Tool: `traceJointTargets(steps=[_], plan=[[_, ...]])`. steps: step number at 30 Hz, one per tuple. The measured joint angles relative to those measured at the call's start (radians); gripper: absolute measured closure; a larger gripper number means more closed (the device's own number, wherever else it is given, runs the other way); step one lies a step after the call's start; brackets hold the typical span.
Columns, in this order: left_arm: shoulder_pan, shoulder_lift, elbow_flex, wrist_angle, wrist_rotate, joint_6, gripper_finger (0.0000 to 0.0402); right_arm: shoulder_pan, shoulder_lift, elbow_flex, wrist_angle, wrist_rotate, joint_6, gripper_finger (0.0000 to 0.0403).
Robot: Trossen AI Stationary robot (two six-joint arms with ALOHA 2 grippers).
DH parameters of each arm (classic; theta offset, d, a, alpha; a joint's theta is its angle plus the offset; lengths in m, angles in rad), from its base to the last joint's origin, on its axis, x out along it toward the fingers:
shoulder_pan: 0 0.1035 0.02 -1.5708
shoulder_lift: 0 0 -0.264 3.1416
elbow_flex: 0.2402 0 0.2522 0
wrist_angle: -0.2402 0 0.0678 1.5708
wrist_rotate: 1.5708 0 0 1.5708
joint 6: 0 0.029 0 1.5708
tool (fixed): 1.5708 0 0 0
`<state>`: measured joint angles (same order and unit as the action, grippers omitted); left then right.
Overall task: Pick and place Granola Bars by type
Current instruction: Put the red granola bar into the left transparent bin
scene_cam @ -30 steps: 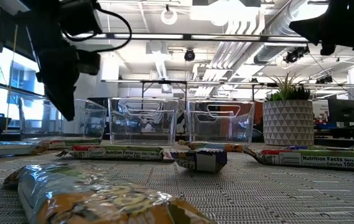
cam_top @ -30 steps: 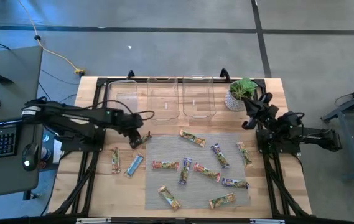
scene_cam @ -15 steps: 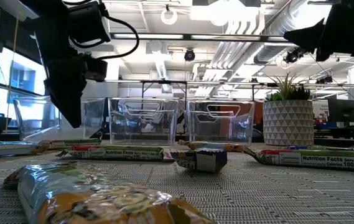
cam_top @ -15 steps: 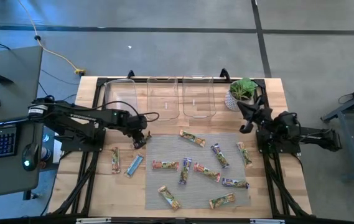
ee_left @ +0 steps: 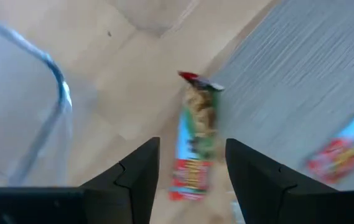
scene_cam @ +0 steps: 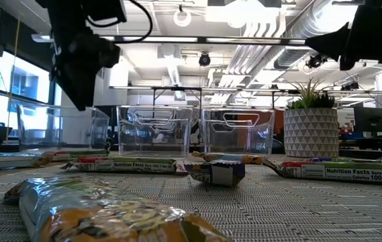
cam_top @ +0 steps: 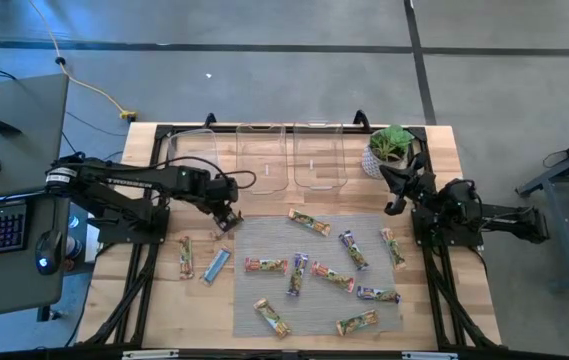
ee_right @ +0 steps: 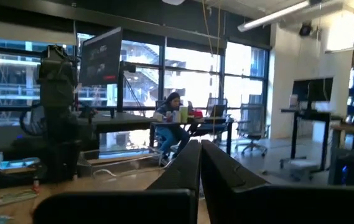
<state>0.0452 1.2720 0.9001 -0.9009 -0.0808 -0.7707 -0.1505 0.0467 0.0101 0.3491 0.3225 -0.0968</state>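
My left gripper (cam_top: 226, 217) hangs open above the wood just near of the left clear bin (cam_top: 194, 160). In the left wrist view a red-and-green granola bar (ee_left: 195, 124) shows in the gap between its fingers (ee_left: 192, 143), with room on both sides. It seems to lie on the wood by the mat's far left corner. Several more bars lie flat on the grey mat (cam_top: 332, 276), and two lie left of it (cam_top: 185, 257). My right gripper (cam_top: 394, 190) waits shut (ee_right: 200, 152) in the air beside the plant.
Three clear bins stand in a row along the far edge (cam_top: 260, 160) (cam_top: 320, 160). A potted plant (cam_top: 387, 150) sits at the far right, close to my right arm. In the low view a bar (scene_cam: 110, 215) lies close in front, with the bins (scene_cam: 154, 131) behind.
My left gripper has risen from just above the table and drifted a little toward the bins; the low view shows its fingers higher than before. My right arm has swung slightly toward the table's left and then held still.
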Motion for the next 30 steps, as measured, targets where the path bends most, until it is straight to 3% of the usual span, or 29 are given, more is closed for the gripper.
traceJointTargets(steps=[3, 8, 15, 20, 30], plan=[[0.000, 0.000, 0.018, 0.000, 0.079, -0.154, 0.0225, 0.000, 0.000, 0.000, -0.033, -0.007, 0.060, 0.0402], [0.000, 0.045, 0.019, -0.019, 0.174, -0.252, 0.0225, 0.000, 0.000, 0.000, -0.121, -0.039, 0.109, 0.0402], [0.000, 0.185, 0.019, -0.015, 0.258, -0.187, 0.0225, 0.000, 0.000, 0.000, -0.196, -0.110, 0.160, 0.0402], [0.000, 0.250, 0.019, -0.018, 0.222, -0.135, 0.0225, 0.000, 0.005, 0.000, -0.170, -0.134, 0.142, 0.0402], [-0.028, 0.264, -0.002, 0.049, 0.007, -0.130, 0.0225, 0.000, 0.005, 0.000, -0.150, -0.176, 0.208, 0.0402]])
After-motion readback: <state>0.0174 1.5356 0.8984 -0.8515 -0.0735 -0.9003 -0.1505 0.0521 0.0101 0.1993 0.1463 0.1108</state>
